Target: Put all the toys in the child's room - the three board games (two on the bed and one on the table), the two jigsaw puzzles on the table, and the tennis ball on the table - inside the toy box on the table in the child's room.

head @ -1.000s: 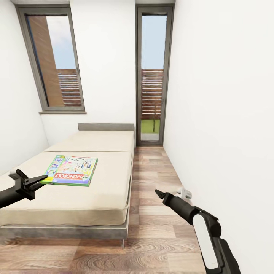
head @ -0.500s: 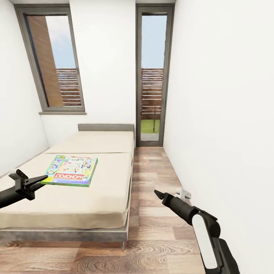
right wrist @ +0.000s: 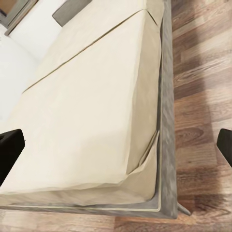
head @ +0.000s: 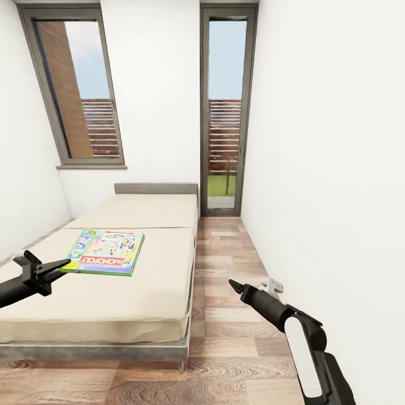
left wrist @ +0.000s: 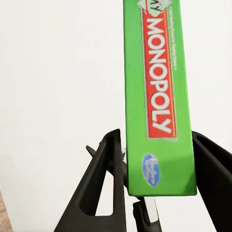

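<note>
My left gripper (head: 62,263) is shut on the near left corner of the Monopoly board game (head: 104,252), a flat green box with a colourful lid. It holds the box just above the cream bed (head: 140,287). In the left wrist view the box's green edge (left wrist: 159,96) runs between the two black fingers (left wrist: 108,183) against a white wall. My right gripper (head: 233,285) hangs open over the wooden floor beside the bed. Its fingertips (right wrist: 9,150) stand wide apart with nothing between them. The table, toy box, jigsaw puzzles and tennis ball are out of view.
A strip of wooden floor (head: 230,264) runs between the bed and the white right wall. A narrow glass door (head: 225,112) stands at its far end. A window (head: 79,90) is above the grey headboard (head: 156,188). The white piece by the right wall is part of my right gripper's wrist.
The whole view has shifted a little, so the bed's near edge sits lower in the picture. Both grippers and the Monopoly box keep their places in the view.
</note>
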`<state>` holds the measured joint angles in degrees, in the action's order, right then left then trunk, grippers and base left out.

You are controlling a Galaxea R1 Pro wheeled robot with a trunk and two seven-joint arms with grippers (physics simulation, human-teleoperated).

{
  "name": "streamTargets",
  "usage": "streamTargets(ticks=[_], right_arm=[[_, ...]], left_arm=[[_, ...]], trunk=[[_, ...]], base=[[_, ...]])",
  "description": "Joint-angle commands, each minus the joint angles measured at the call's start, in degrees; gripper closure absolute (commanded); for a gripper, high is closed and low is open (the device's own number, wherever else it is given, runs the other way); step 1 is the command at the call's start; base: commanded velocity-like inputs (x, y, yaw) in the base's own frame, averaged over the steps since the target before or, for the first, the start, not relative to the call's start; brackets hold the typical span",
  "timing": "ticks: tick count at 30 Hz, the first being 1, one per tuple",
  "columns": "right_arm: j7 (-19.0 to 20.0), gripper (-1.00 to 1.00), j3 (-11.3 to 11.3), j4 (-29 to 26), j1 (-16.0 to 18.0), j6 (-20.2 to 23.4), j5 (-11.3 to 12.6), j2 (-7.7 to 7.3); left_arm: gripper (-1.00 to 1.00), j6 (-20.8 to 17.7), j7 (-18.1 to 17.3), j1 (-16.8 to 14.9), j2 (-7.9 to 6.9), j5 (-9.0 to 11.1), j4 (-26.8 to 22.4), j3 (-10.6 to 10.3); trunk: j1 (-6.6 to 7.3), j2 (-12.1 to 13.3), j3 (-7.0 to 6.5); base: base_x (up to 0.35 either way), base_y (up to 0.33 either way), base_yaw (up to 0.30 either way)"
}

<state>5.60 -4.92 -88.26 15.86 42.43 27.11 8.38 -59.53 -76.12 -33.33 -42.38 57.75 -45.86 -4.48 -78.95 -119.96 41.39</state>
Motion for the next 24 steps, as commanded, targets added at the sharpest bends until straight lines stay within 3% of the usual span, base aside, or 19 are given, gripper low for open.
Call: streamTargets(ticks=[1,24], right_arm=[[0.43,-1.0,-0.18,-0.03,0.05,0.34,-0.24,0.07],[0.72,-1.0,-0.18,0.36,0.05,-3.01,-0.08,0.05]], left_arm=[[1.0,-0.47,-0.26,-0.07,-0.07,0.17,0.07,-0.26],[1.0,-0.47,-0.12,-0.07,0.33,0.01,0.11,-0.26]], trunk=[[0.23,0.38,-0.12],[5.29,9.61,-4.25]], base=[[0.0,0.0,0.0],[0.0,0.0,0.0]])
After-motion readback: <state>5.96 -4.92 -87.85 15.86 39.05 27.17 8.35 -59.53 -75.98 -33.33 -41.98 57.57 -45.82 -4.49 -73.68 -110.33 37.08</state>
